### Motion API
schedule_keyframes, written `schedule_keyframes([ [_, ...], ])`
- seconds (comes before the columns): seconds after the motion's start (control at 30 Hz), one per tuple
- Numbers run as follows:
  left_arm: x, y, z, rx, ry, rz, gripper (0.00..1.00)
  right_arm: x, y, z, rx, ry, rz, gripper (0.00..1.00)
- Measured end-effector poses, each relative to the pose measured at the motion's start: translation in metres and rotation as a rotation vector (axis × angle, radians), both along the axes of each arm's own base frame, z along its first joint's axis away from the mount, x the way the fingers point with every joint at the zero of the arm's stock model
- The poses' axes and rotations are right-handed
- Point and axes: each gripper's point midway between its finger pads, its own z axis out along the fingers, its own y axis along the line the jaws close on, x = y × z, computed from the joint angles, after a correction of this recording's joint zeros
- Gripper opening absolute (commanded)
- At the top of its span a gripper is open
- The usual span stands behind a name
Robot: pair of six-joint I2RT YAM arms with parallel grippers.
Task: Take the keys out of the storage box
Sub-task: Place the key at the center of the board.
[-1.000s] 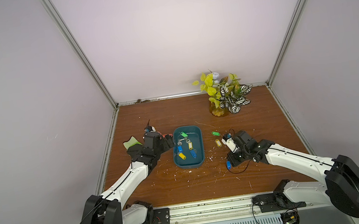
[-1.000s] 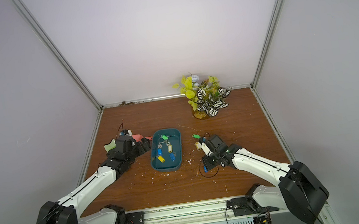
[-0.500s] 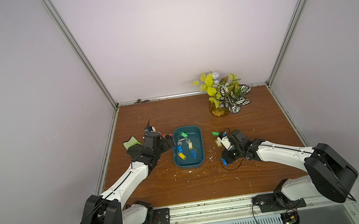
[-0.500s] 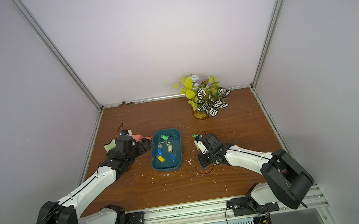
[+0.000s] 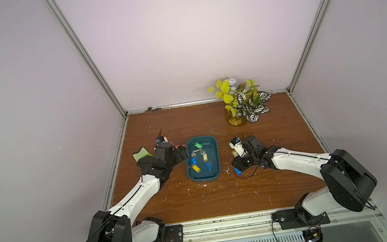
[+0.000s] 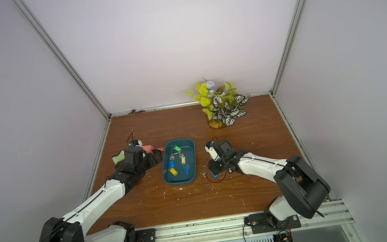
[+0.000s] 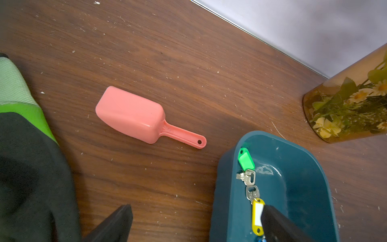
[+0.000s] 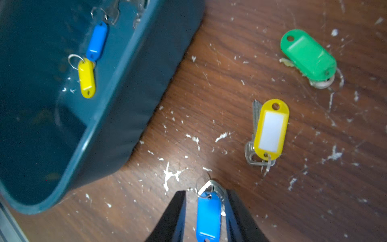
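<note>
The dark teal storage box (image 5: 211, 148) (image 6: 191, 152) (image 7: 227, 188) (image 8: 127, 83) sits mid-table with several tagged keys inside: green (image 5: 198, 145) (image 7: 245, 158), yellow (image 5: 196, 168) and blue (image 5: 208, 167). To its right my right gripper (image 8: 205, 192) is open low over the wood. A blue-tagged key (image 8: 208, 213) (image 5: 237, 171) lies between its fingers, with a gap on one side. A yellow-tagged key (image 8: 271, 130) and a green-tagged key (image 8: 307, 54) lie on the table beyond it. My left gripper (image 7: 195, 207) (image 5: 182, 152) is open, straddling the box's left wall.
A pink scoop (image 7: 129, 113) (image 6: 148, 147) lies left of the box, and a green and black glove (image 5: 142, 154) (image 7: 12, 88) lies under the left arm. A potted plant in an amber vase (image 5: 243, 101) (image 7: 345, 104) stands at the back right. White crumbs litter the wood.
My right jaws were shut and have parted, letting go of the blue-tagged key on the table right of the box. The left arm has not moved.
</note>
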Motion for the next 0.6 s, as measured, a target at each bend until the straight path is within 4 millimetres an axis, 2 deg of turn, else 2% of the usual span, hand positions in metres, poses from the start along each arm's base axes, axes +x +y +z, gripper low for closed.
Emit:
schedule_keyframes([
  [0.13,0.001,0.000,0.006,-0.005,-0.020,0.002,1.00,0.018,0.009,0.031,-0.001,-0.071,0.024,0.45],
  [0.3,0.001,0.000,0.013,-0.023,-0.054,0.005,1.00,0.046,0.035,0.096,0.040,-0.205,0.083,0.48],
  [0.37,0.000,0.000,0.010,-0.031,-0.052,0.007,1.00,0.053,0.049,0.113,0.043,-0.239,0.118,0.48],
  [0.47,-0.004,-0.001,0.003,-0.046,-0.039,0.010,1.00,0.058,0.074,0.122,0.023,-0.260,0.189,0.49],
  [0.6,-0.008,0.000,-0.007,-0.056,-0.020,0.019,1.00,0.056,0.102,0.105,-0.042,-0.234,0.284,0.49],
])
